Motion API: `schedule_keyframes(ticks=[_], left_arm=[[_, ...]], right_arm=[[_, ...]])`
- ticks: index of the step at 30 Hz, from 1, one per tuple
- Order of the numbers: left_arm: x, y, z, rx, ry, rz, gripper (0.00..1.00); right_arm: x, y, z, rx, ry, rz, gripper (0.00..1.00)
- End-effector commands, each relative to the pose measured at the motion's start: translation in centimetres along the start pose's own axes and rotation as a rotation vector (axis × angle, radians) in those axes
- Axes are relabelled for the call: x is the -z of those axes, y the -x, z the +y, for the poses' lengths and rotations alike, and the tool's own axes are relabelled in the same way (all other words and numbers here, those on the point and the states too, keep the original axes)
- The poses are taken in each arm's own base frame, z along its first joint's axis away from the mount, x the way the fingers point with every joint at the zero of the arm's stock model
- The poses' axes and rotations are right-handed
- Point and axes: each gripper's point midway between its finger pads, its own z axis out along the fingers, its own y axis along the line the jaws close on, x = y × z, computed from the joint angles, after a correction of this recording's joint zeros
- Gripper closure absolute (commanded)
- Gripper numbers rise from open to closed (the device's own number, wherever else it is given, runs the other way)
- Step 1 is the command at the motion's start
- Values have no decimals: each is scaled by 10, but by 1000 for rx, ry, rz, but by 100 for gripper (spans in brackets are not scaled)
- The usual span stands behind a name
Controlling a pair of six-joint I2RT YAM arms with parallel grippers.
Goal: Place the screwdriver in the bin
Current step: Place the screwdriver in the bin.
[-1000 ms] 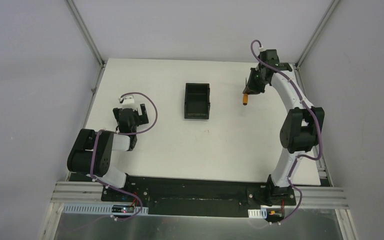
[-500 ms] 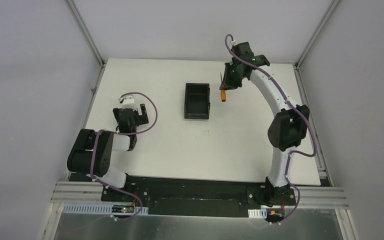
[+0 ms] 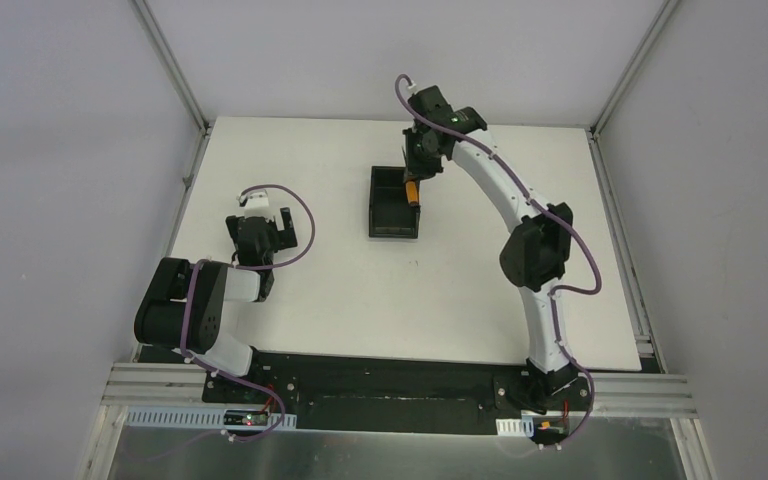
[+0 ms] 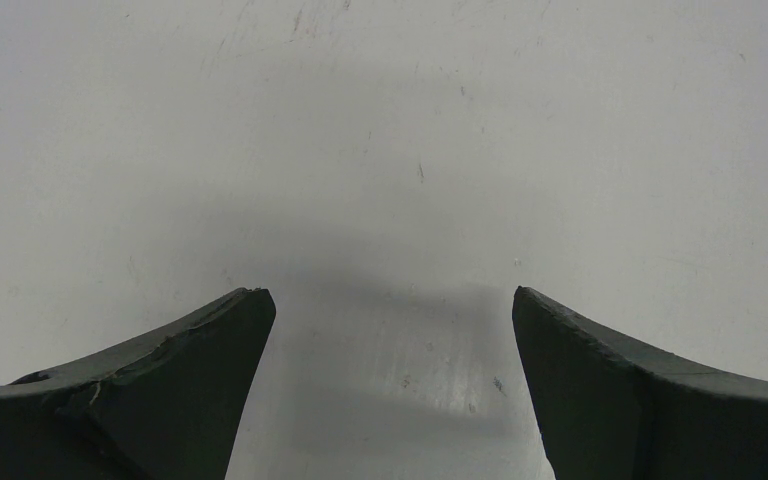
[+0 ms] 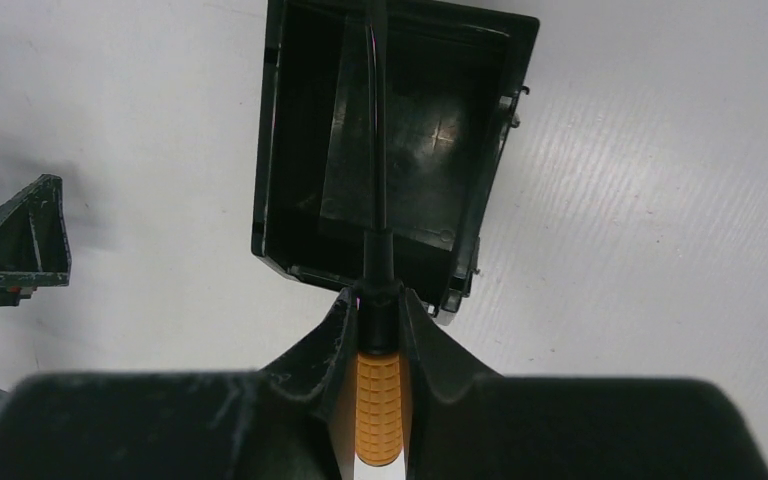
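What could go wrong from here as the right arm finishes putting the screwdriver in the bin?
The right gripper holds the screwdriver above the bin, near its right wall in the top view. Released here, it might strike the rim and bounce out. Lowering further, the gripper might knock the bin askew.

A white table top [image 3: 340, 300] is seen, closed in on the left, right and far sides by plain grey walls [image 3: 60, 150]. Slanted metal posts [image 3: 170, 62] are set at the far left and far right corners. A black strip [image 3: 380, 378] is laid along the near edge, with a metal rail [image 3: 660, 395] just nearer. A small dark mark [image 3: 415, 263] is found near the table's middle. Fine scratches [image 4: 420, 172] are shown on the surface in the left wrist view.
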Motion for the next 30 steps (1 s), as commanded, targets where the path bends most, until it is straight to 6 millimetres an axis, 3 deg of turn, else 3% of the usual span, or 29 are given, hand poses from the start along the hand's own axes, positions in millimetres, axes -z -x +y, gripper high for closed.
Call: schedule_keyframes(ticks=[1, 9, 15, 30], left_arm=[[1, 10, 1, 17, -2, -30, 1], [1, 9, 1, 17, -3, -29, 1], [1, 9, 1, 18, -3, -30, 1], [1, 10, 1, 18, -2, -30, 1]], right_arm=[[-2, 8, 14, 5, -51, -45, 100], [-26, 6, 26, 19, -186, -89, 99], [-22, 20, 30, 37, -354, -227, 100], [-43, 5, 25, -6, -389, -181, 100]])
